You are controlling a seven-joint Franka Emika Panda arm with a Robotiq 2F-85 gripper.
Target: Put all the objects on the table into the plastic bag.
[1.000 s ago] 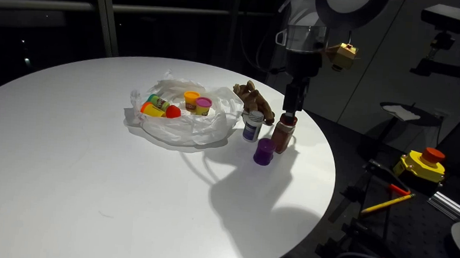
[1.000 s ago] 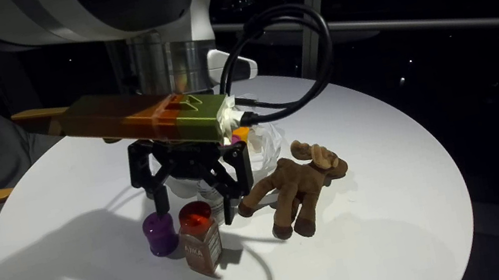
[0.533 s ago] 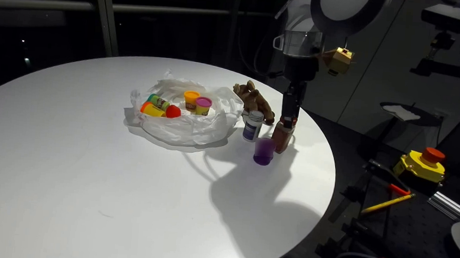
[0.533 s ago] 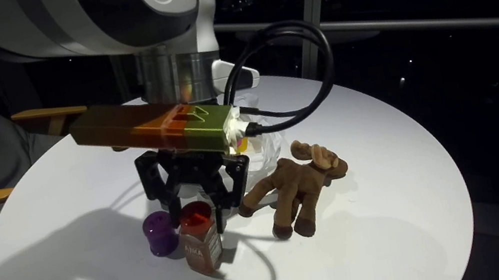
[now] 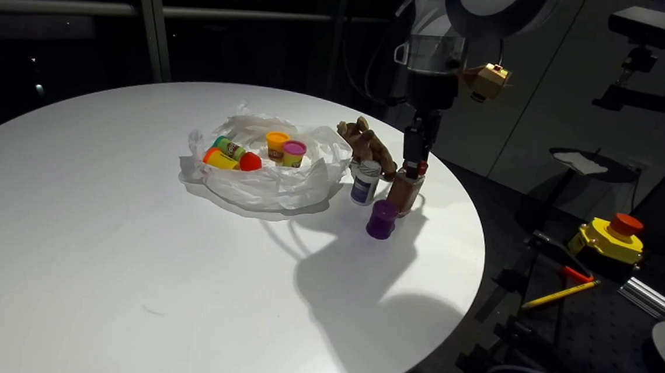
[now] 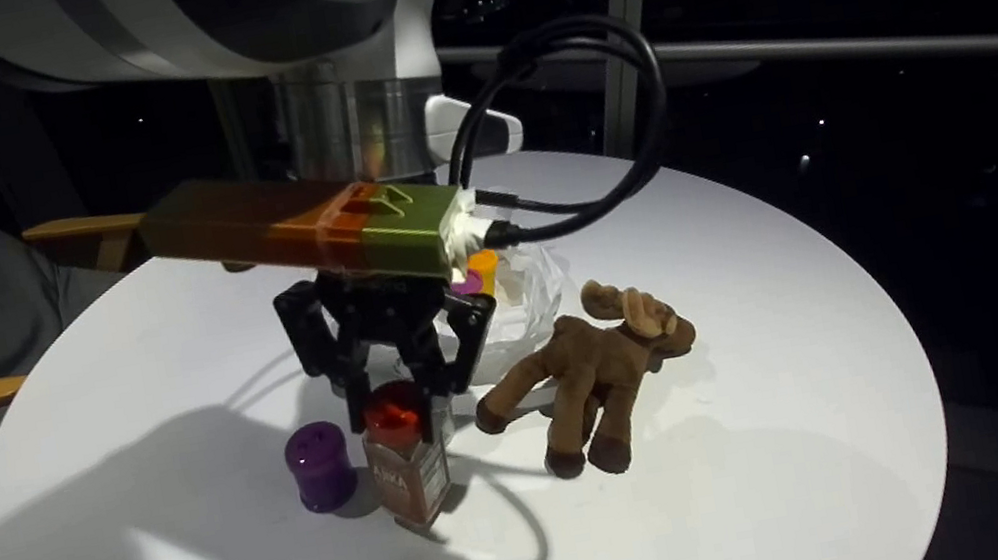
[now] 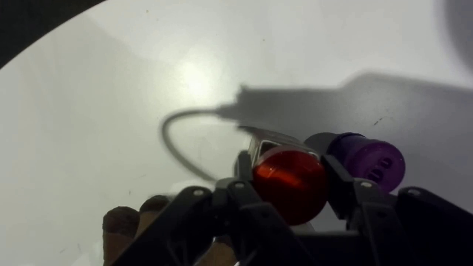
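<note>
Clamping the bottle (image 6: pixel 408 473) by its cap (image 7: pixel 290 188) with the hand (image 7: pixel 286 166), low in the wrist view, likely handiest for lifting!

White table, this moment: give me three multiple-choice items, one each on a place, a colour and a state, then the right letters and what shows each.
1. Where is the purple cup relative to the plastic bag?
A) Inside it
B) Outside it, on the table
C) Underneath it

2. What colour is the toy animal?
A) Brown
B) Blue
C) Green

3. What state is the end effector in?
A) Wide open, holding nothing
B) Shut on the purple cup
C) Shut on the red-capped bottle

1: B, both exterior views show it standing on the table, apart from the plastic bag.
2: A, its brown body shows plainly in an exterior view.
3: C, the wrist view shows the jaws against both sides of the red cap.
</note>
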